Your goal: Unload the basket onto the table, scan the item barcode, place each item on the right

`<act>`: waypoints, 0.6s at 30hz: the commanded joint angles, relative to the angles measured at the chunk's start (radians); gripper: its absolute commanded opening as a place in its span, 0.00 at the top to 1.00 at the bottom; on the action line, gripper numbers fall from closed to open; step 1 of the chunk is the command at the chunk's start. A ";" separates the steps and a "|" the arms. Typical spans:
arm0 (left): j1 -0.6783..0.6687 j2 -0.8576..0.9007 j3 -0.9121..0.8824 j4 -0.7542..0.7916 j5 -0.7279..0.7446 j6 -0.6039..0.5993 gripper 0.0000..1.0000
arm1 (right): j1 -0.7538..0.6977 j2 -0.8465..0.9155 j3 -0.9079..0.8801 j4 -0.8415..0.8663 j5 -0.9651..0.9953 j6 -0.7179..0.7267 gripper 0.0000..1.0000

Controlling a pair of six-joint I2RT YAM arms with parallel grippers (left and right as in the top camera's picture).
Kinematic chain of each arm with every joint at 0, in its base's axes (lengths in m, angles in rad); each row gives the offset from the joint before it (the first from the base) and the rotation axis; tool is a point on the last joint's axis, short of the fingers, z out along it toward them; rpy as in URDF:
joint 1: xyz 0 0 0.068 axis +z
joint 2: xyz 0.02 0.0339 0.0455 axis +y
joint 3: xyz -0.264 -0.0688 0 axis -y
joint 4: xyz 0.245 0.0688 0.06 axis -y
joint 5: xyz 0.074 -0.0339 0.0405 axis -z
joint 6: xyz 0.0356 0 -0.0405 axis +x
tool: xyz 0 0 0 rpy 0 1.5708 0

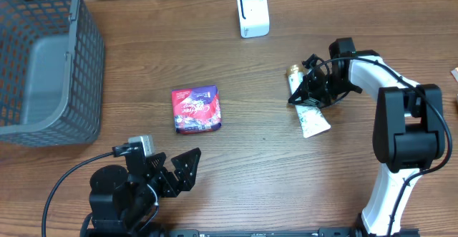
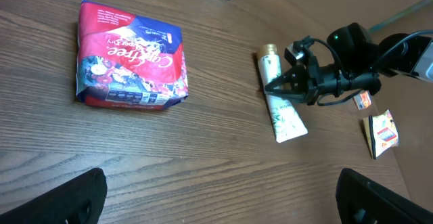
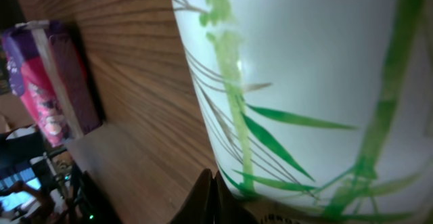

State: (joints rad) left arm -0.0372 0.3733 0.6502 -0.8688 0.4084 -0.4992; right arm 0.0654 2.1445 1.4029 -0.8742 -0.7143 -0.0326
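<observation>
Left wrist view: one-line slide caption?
Shut right end effector tip at a white leaf-print tube; Carefree pack lies apart on the wooden table.

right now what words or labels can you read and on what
"Carefree": white script on the red and purple pack.
The pack's smaller print: too small to read.
Tube: green leaves only, print too blurred.
Orange sachet: too blurred.

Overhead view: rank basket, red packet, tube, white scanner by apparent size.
1. basket
2. red packet
3. tube and white scanner: about alike; the tube is partly covered, so no ranking.
</observation>
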 commanded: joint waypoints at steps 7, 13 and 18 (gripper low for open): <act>0.004 -0.004 0.006 0.001 0.007 -0.010 0.00 | -0.022 0.011 0.213 -0.246 0.111 -0.058 0.96; 0.004 -0.004 0.006 0.001 0.007 -0.010 0.00 | -0.019 -0.001 0.425 -0.410 0.236 -0.041 0.95; 0.004 -0.004 0.006 0.001 0.007 -0.010 0.00 | 0.055 0.000 0.458 -0.499 0.567 0.058 0.65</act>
State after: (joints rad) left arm -0.0372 0.3733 0.6502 -0.8692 0.4084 -0.4995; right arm 0.0681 2.1574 1.8553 -1.3537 -0.3687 -0.0402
